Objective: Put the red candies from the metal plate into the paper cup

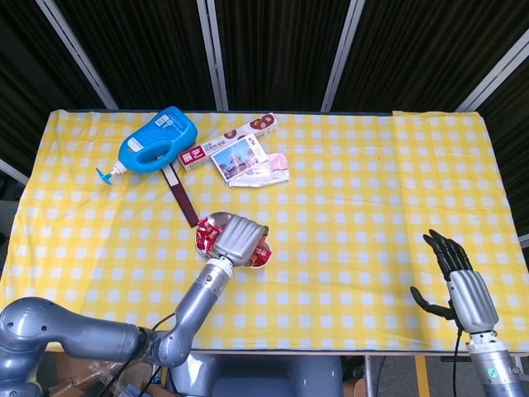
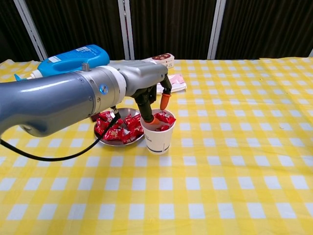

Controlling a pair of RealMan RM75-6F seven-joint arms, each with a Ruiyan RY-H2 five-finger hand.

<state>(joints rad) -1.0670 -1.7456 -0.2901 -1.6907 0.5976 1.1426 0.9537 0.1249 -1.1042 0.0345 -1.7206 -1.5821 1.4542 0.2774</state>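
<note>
Our left hand [image 2: 149, 100] hovers over the paper cup [image 2: 158, 133], fingers apart, candy [image 2: 164, 117] just below them; withdrawing carelessly could tip it. Right hand [image 1: 456, 277] idles open.

A: The yellow-and-white checked tablecloth [image 2: 234, 161] looks like matt woven cloth, smooth and flat. The white paper cup [image 2: 159, 139] is matt too, with a faint printed mark low on its wall.

B: The round metal plate [image 2: 108, 142] shows a polished, shiny rim. The red candies [image 2: 111, 127] on it sit in glossy, crinkled wrappers that catch the light.

A: The left hand [image 2: 146, 87] has a smooth brushed-metal shell, grey with soft highlights, and dark fingers ending in orange, rubbery-looking fingertips [image 2: 164, 102].

B: The blue plastic pump bottle [image 1: 155, 142] is glossy. The right hand [image 1: 459, 281] pairs matt black fingers with a silvery shell.
</note>
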